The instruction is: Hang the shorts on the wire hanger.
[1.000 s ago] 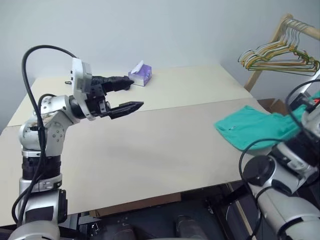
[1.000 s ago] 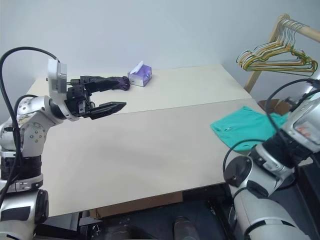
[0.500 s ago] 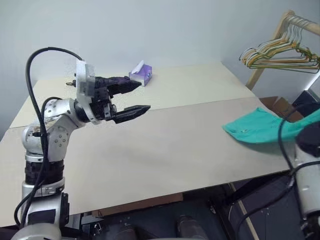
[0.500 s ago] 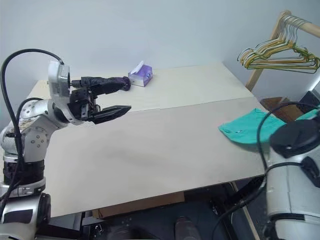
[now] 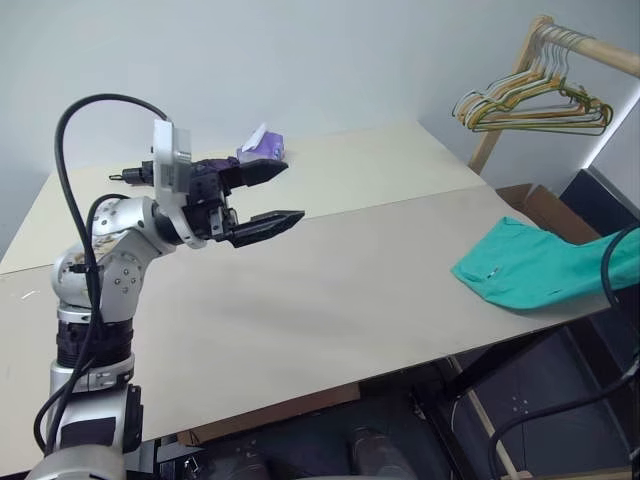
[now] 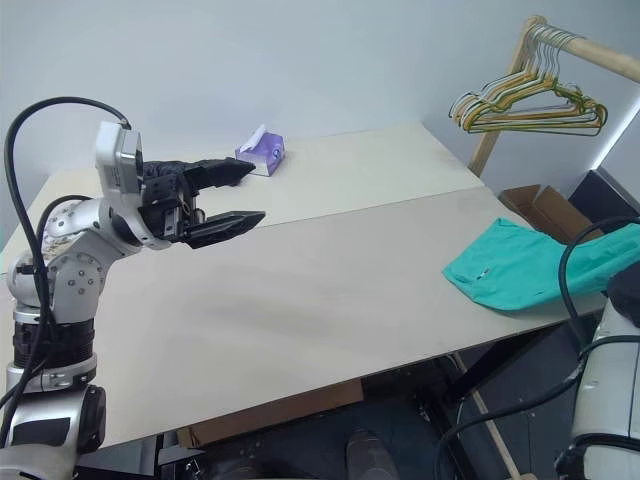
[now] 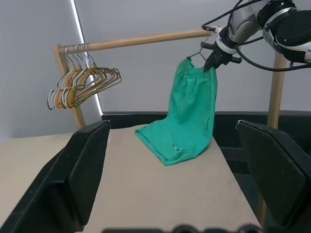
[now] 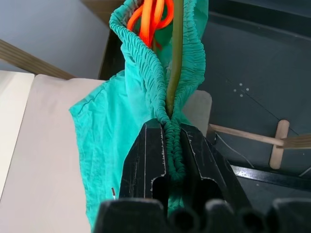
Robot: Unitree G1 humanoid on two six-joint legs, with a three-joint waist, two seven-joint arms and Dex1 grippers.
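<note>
**Green shorts lifted up by one corner**

From the head camera: The left tool [image 5: 262, 195] hangs in the air over the far left part of the pale bench [image 5: 330, 290]. Its two black fingers [image 5: 270, 220] are spread wide apart and there is nothing between them. A small purple tissue box [image 6: 261, 152] sits on the bench just behind the tool. The teal-green shorts [image 5: 530, 265] lie on the right edge of the bench, with one part going off past the edge to the right. A small white mark shows on the cloth. Past the far right corner of the bench stands a wooden rack [image 6: 500, 110], and a bunch of yellow, green and white hangers [image 6: 530, 105] hangs from its bar.

From the left wrist camera: The shorts hang down long from the right tool [image 7: 214, 60], which is up by the wooden bar. The bottom of the shorts rests on the bench end. The bunch of hangers hangs well apart from them, at the other end of the bar. A thin bit of a wire hanger shows beside the right tool.

From the right wrist camera: The right tool's fingers [image 8: 146, 160] are pinched tight on the bunched-up stretchy waistband of the shorts. An orange cord [image 8: 153, 17] and an olive-green wire hanger run into the waist opening. The rest of the cloth spreads out on the bench.
</note>
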